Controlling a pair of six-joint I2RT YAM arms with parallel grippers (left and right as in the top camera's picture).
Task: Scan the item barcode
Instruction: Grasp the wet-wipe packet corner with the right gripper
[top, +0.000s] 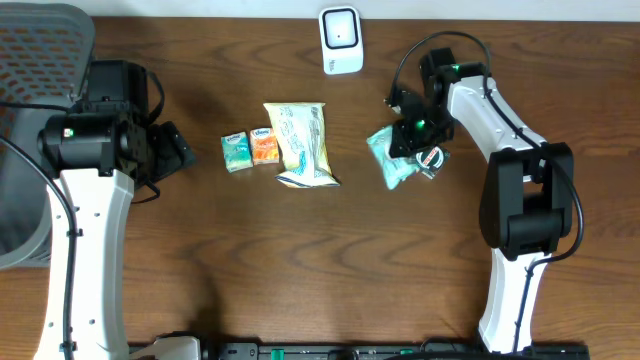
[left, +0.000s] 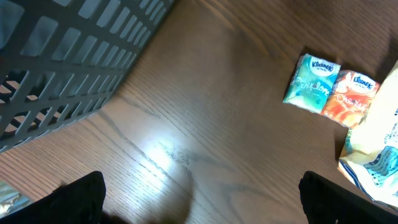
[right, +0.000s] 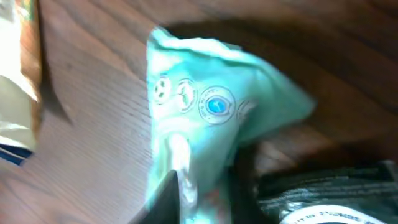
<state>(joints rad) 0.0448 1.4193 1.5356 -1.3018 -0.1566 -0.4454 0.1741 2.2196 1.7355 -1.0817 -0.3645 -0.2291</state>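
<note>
Grey basket (top: 40, 60) sits at the desk's (top: 300, 280) left edge. Left hand (top: 178, 150) is just beside it, jaws wide, holding nothing. The near half is bare wood. Mid-desk: two tissue packs (top: 250, 150), then snack bag (top: 300, 145). Scanner (top: 341, 40) stands at the far edge. Right hand (top: 412, 135) pinches the teal pouch (top: 388, 160), right of the snack bag.

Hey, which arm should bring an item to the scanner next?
Right. The right gripper sits closed on the teal packet, near the white scanner at the table's far edge. The left gripper hangs open and empty by the basket, apart from every item.
</note>
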